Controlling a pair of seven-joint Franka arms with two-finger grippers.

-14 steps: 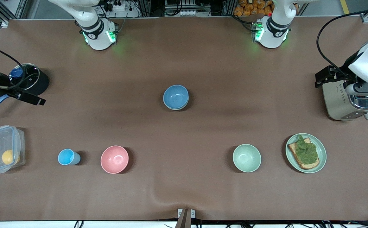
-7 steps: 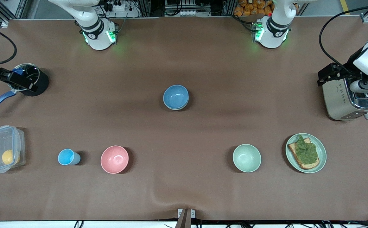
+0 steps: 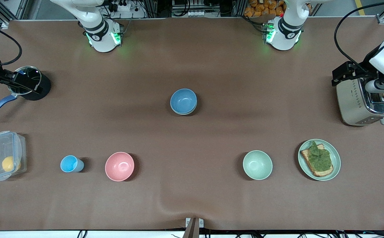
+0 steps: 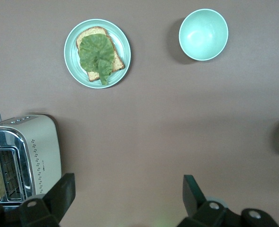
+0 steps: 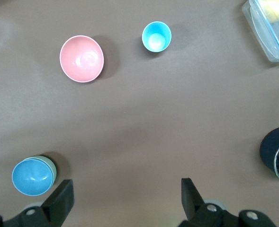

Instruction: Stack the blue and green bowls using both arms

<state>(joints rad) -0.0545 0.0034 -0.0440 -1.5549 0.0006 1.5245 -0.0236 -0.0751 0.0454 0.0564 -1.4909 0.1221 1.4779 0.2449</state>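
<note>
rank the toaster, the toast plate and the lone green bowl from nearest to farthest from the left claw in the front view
1. Silver metal toaster: directly under the open left claw, at the left arm's end.
2. Round pale green plate with toast and lettuce: nearer the front camera than the toaster.
3. Round sage-green bowl: beside the plate, toward the table's middle.

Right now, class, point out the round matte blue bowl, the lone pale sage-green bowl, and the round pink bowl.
Round matte blue bowl (image 3: 183, 100), front view, inner hollow.
Lone pale sage-green bowl (image 3: 257, 164), front view, inner hollow.
Round pink bowl (image 5: 81, 58), right wrist view, inner hollow.
</note>
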